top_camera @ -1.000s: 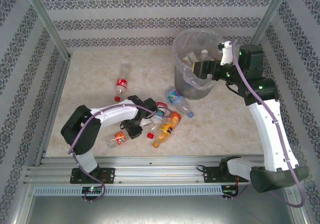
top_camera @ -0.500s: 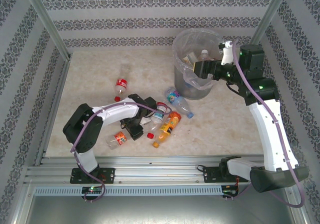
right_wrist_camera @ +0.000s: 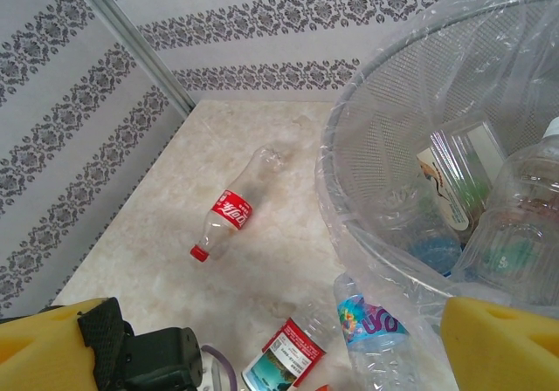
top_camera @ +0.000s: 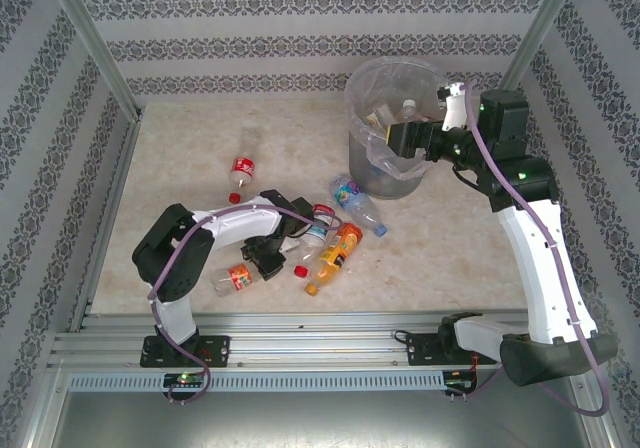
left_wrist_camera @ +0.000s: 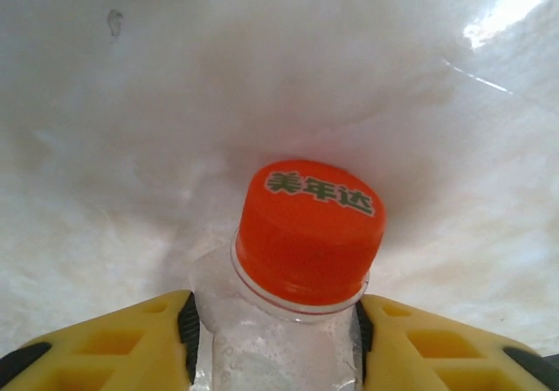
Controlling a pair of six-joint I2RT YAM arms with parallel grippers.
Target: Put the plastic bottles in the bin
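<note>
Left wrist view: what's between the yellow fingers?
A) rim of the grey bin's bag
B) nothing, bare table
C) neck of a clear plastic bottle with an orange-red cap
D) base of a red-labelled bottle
C: the clear plastic bottle with the orange-red cap points at the camera, and the left gripper has its yellow fingers pressed against the neck from both sides.
</note>
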